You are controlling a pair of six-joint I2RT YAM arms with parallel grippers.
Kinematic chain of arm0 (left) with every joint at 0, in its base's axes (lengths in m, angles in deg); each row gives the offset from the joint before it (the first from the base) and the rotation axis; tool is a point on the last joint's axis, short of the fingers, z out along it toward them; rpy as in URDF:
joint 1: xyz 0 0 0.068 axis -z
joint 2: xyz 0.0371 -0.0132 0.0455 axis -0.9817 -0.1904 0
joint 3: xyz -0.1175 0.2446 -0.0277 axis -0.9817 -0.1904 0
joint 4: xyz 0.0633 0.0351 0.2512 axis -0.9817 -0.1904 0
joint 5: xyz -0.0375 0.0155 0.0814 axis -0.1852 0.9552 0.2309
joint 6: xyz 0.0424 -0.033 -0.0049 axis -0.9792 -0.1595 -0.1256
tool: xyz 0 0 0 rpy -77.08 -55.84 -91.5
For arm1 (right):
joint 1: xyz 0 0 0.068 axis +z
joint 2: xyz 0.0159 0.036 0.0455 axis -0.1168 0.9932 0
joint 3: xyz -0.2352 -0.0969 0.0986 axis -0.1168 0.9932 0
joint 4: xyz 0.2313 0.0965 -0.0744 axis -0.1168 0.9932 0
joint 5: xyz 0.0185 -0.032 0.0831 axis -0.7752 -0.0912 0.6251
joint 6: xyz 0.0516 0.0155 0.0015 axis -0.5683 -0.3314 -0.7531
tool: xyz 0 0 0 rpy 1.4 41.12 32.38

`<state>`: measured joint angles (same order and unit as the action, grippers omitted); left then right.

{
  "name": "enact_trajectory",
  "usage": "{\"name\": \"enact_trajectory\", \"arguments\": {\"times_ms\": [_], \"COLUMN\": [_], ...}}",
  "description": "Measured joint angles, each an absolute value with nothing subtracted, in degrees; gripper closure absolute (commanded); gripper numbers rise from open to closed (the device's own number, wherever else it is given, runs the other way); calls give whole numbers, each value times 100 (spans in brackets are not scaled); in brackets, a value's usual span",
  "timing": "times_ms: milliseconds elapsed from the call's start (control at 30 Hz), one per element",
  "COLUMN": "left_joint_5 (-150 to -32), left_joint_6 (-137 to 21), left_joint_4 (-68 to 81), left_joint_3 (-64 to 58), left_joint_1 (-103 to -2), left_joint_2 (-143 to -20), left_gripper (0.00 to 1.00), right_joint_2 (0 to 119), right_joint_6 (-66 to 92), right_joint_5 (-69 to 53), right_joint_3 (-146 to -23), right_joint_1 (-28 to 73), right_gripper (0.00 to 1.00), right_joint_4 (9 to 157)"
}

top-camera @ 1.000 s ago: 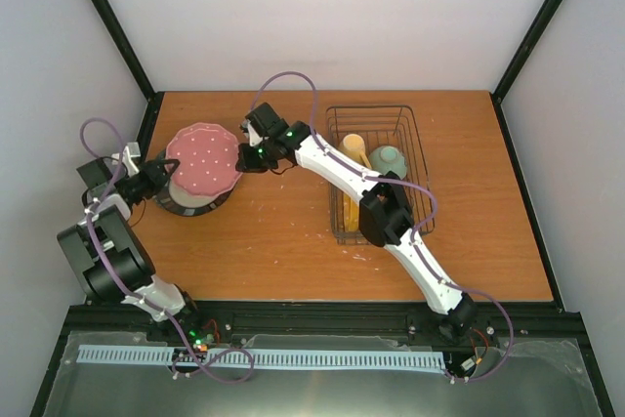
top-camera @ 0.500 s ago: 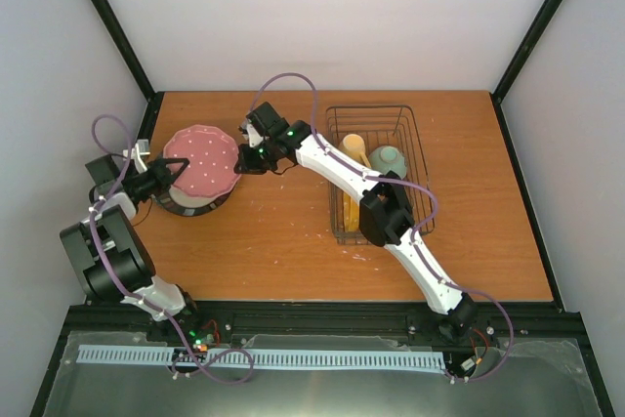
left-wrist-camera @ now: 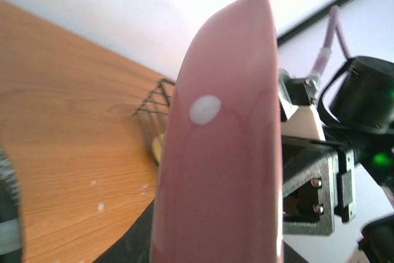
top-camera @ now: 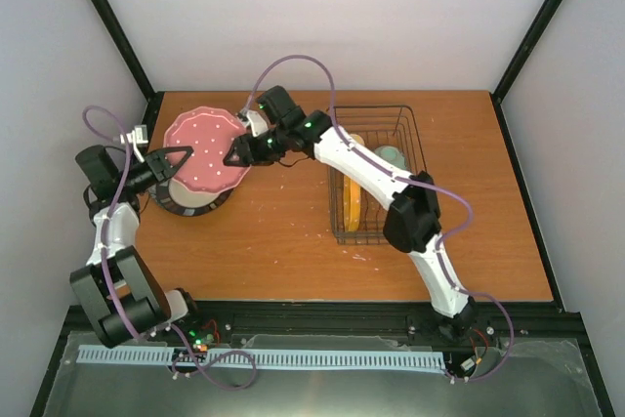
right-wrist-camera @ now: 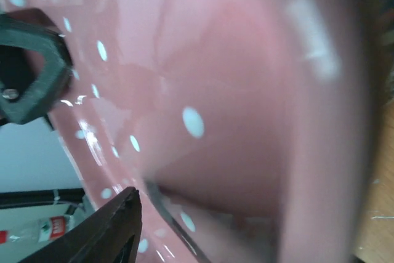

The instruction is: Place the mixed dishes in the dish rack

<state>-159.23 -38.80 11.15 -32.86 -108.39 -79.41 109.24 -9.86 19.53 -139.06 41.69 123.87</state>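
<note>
The maroon-pink speckled plate [top-camera: 207, 148] is tilted up over the grey speckled plate [top-camera: 191, 206] at the table's left. My left gripper [top-camera: 180, 161] is shut on its left rim, and the left wrist view shows this plate [left-wrist-camera: 221, 152] edge-on, covering the jaws. My right gripper [top-camera: 237, 155] stands open at the plate's right rim. One dark finger [right-wrist-camera: 104, 232] shows beside the pink surface [right-wrist-camera: 234, 90]. The dish rack [top-camera: 418, 158] holds the orange-yellow plate [top-camera: 352, 207] on edge, the pale green bowl [top-camera: 391, 156] and the yellow mug [top-camera: 356, 142], part hidden by my right arm.
My right arm stretches across the rack's left side from the near edge. Black frame posts and white walls bound the table at left, right and back. The rack's corner [left-wrist-camera: 154, 97] shows beyond the plate in the left wrist view.
My right gripper has opened off the pink plate's right rim and shifted slightly back. The plate has tipped up further, and my left arm has risen.
</note>
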Motion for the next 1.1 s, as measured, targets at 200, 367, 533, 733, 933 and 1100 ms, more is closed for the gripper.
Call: {"name": "enact_trajectory", "arguments": {"times_ms": [200, 367, 533, 733, 933, 1100], "left_joint_5": [-16452, -16642, -16377, -16218, -15481, -14150], "left_joint_6": [-2835, -2044, -2287, -3356, -3928, -4136], "left_joint_4": [2059, 2378, 2199, 918, 179, -83], "left_joint_3": [-3229, -3115, -2997, -2302, -1869, -1616], "left_joint_1": [-10516, -10251, -9956, -9628, -9495, -9477], "left_joint_2": [-7416, -7414, -7453, -7696, -7539, -7014], "left_gripper": [99, 80, 44, 0, 0, 0], "right_joint_2": [9904, 9408, 9246, 8859, 8463, 8063], "right_joint_6": [-1054, -1174, -1296, -1268, -905, -590], "right_joint_5": [2587, 3559, 3465, 2836, 2180, 1317], "right_joint_3": [-13005, -12330, -12146, -12153, -12151, -11926], "right_joint_1": [4019, 3761, 3689, 3710, 3780, 3846], "right_gripper": [95, 97, 97, 97, 97, 97], "right_joint_4": [11834, 11241, 11071, 10911, 11278, 11836]}}
